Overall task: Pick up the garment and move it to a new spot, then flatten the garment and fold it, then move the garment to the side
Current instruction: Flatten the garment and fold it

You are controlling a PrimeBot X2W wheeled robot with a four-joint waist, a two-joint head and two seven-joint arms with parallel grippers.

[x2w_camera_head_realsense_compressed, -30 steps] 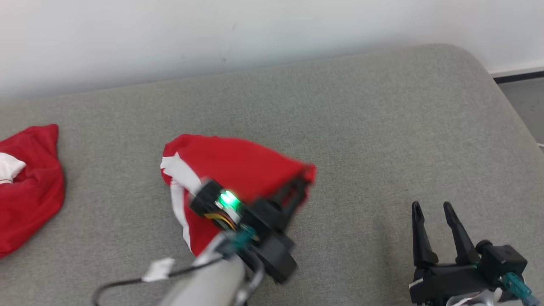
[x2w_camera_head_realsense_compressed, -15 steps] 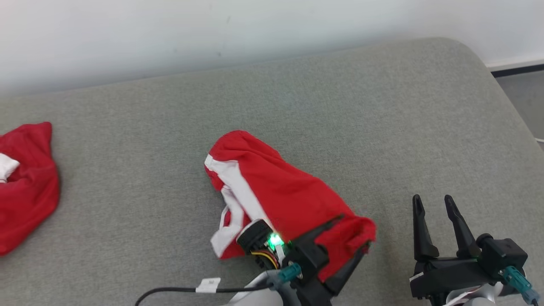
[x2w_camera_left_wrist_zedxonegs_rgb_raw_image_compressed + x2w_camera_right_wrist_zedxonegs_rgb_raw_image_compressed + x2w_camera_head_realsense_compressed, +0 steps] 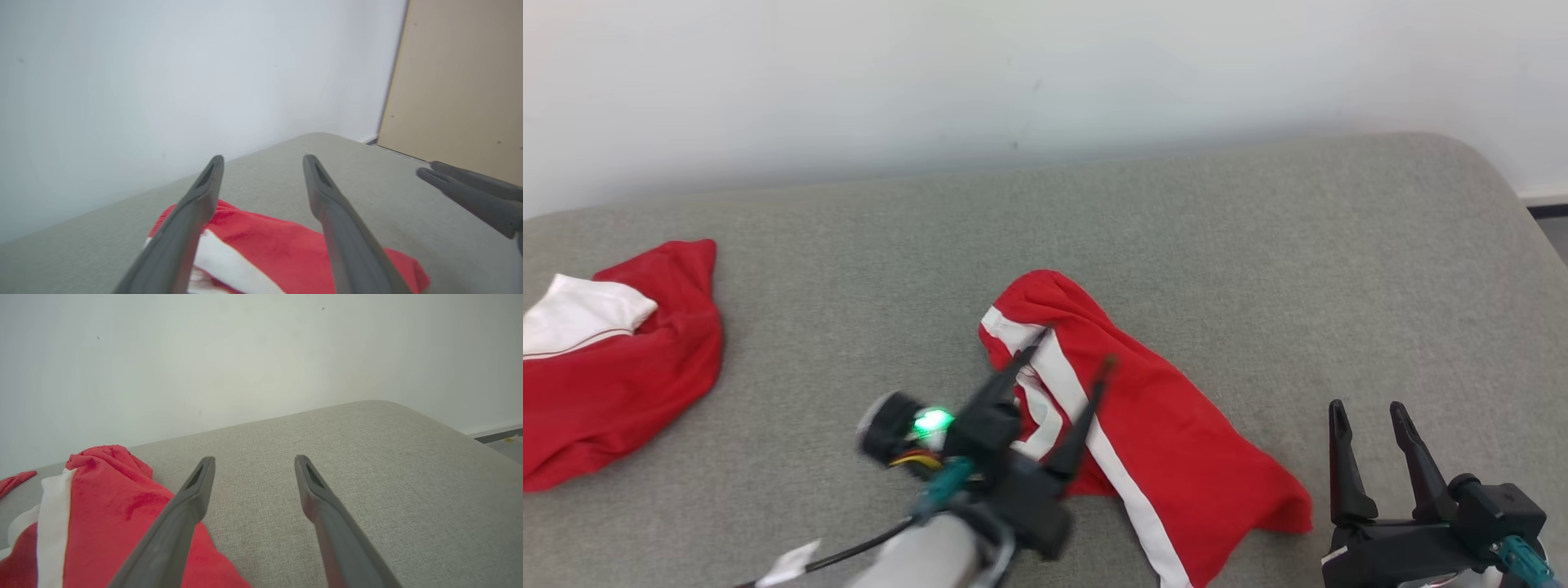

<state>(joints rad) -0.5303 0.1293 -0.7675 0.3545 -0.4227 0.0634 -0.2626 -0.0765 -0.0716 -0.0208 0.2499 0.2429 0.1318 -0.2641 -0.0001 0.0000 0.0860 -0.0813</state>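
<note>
The left gripper (image 3: 1077,345) is open wide. Its two dark fingers (image 3: 1086,408) point toward 1 o'clock, and nothing is between them. A small green light (image 3: 931,420) glows on the wrist behind them. The fingers hang over the garment (image 3: 1176,441), near its end at 11 o'clock. The garment is red with white stripes (image 3: 1054,371). It lies crumpled on the grey cushion (image 3: 1217,245), in the middle, and it stretches from 11 o'clock down to 5 o'clock.

The right gripper (image 3: 1366,406) is open too and holds nothing. It sits at 4 o'clock from the garment, just beside its lower corner but not touching it, with its fingers pointing to 12 o'clock.

Far off at 9 o'clock lies another red cloth (image 3: 621,384) with a white patch, well apart from the garment. A pale wall (image 3: 1013,73) runs along the cushion at 12 o'clock.
</note>
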